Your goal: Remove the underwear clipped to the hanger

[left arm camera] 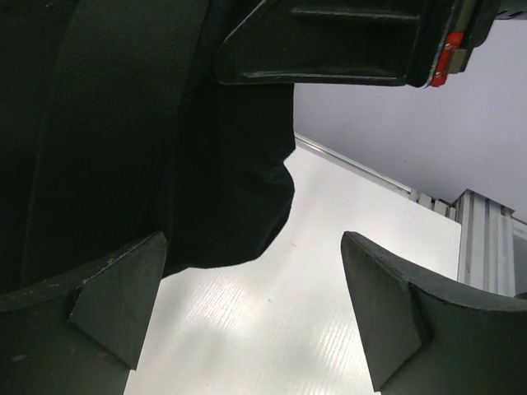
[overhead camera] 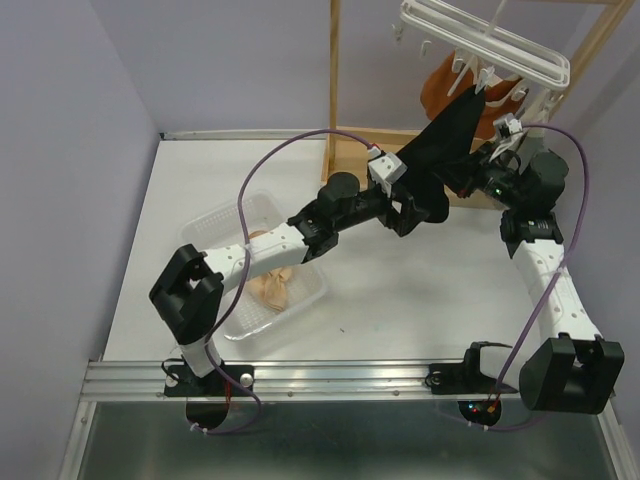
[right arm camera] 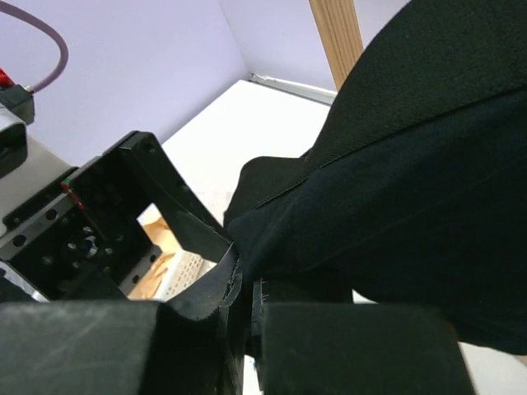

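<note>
Pale lilac walls (overhead camera: 230, 60) on three sides, evenly and softly lit. White desk (overhead camera: 400, 300) between them, smooth, with a faint sheen. Tall wooden stand (overhead camera: 334, 90) at the far edge, against the back wall. Aluminium rail (overhead camera: 340, 378) along the near edge; below it, possibly grey floor (overhead camera: 330, 440).

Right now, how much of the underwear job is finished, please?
Done: cream-beige underwear lies in the clear basket. In hand: right gripper shut on the black underwear, pulled taut but apparently clipped to the hanger; left gripper open beside it. Left: rust-orange underwear hangs there.
</note>
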### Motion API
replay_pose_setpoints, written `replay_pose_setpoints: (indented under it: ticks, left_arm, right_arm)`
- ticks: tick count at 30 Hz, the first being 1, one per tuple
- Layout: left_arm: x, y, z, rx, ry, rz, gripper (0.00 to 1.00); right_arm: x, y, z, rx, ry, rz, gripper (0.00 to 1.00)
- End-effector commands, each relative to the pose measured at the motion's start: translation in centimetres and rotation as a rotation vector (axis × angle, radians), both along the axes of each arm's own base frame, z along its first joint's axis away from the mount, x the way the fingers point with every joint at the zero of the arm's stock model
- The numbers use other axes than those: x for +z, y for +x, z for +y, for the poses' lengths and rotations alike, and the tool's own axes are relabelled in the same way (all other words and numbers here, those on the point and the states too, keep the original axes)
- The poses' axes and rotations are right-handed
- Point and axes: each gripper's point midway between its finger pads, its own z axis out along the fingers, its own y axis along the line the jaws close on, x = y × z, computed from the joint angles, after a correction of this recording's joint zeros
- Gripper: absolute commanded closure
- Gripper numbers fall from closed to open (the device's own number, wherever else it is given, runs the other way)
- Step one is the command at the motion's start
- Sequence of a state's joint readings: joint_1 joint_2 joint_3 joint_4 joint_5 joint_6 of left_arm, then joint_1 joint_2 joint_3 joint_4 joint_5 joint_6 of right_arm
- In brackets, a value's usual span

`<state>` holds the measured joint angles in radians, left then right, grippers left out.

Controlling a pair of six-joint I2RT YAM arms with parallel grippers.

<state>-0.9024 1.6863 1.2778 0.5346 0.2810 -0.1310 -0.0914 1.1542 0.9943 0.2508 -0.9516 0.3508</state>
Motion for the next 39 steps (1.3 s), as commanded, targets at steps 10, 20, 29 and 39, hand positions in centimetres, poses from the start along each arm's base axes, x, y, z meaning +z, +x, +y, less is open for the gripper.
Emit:
replay_pose_setpoints:
  ticks: [10,20,29,39]
  left_arm:
    - [5.6,3.2,-3.5,0.078,-0.108,-0.122,0.03]
    - [5.3,5.1,-5.1,0.143,-0.111,-0.119,0.74]
    - [6.1,4.6,-4.1,0.151,-0.118,-0.131,1.0]
    - [4.5,3.2,-3.1,0.118,-0.093,-0.114,1.0]
  right_arm:
    - [3.4,-0.4,1.0,0.01,0.099,0.032,1.0]
    - [4.2,-0.9,1.2,0.019,0.148,0.072,0.99]
    - [4.6,-1.2,0.5,-0.045,0.101,0.029,0.72]
    - [6.2,-1.3,-3.3,-0.282,-0.057,-0.072,0.28]
